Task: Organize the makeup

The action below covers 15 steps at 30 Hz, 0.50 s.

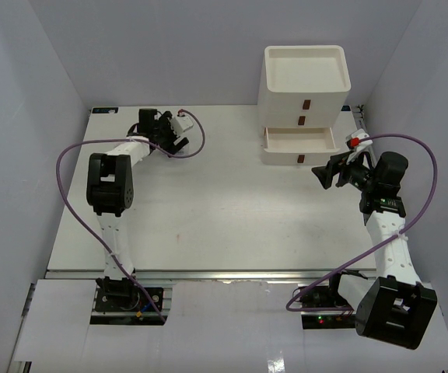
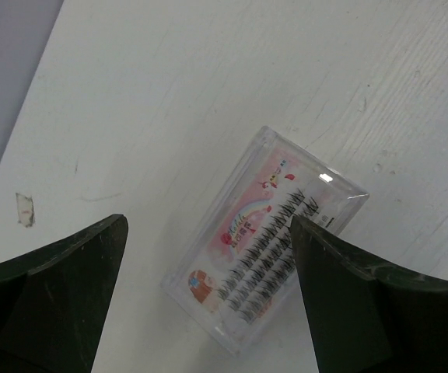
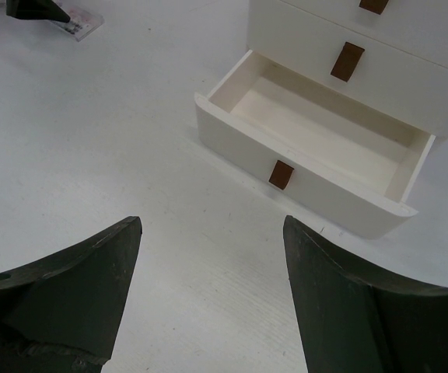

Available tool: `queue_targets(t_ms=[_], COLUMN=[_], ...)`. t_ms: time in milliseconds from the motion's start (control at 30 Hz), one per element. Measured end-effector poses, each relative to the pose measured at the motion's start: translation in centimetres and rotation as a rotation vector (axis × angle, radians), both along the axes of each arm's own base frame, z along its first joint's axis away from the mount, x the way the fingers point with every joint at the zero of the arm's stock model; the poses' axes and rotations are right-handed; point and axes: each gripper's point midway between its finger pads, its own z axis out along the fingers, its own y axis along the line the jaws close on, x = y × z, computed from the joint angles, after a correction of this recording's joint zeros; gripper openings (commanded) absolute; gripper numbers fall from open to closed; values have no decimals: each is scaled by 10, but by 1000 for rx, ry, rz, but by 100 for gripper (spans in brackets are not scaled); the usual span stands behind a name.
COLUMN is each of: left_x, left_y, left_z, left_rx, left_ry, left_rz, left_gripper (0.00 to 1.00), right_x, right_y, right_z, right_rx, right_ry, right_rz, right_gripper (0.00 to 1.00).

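Note:
A flat clear packet of false lashes with pink and reddish marks (image 2: pixel 267 233) lies on the white table at the far left; it also shows in the top view (image 1: pixel 182 123) and far off in the right wrist view (image 3: pixel 80 23). My left gripper (image 2: pixel 208 225) is open and hovers over it, one finger on each side, apart from it (image 1: pixel 174 134). My right gripper (image 3: pixel 210 225) is open and empty above bare table, in front of the drawer unit (image 1: pixel 323 175). No sponges or bottle are in view.
A big white drawer unit (image 1: pixel 305 81) stands at the back right. Its bottom drawer (image 3: pixel 309 124) is pulled out and looks empty. Grey walls close in the table on the left, back and right.

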Motion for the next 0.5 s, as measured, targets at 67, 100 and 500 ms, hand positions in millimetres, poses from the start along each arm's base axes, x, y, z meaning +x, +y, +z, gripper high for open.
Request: queue_targets(t_ms=[67,100,500], left_x=[4,6,-6], left_y=[-1,1,9], left_z=[3,5,2], left_rx=[0,-3,-148], left_ry=[-4,-8,85], left_rz=[-58,-80,-217], left_gripper=[97,98,98], right_x=[0,0,0], right_y=[0,0,-1], right_z=[0,0,0], right_rx=[1,2,5], right_ry=[0,0,1], right_rz=[1,1,2], right_gripper=[80,80,79])
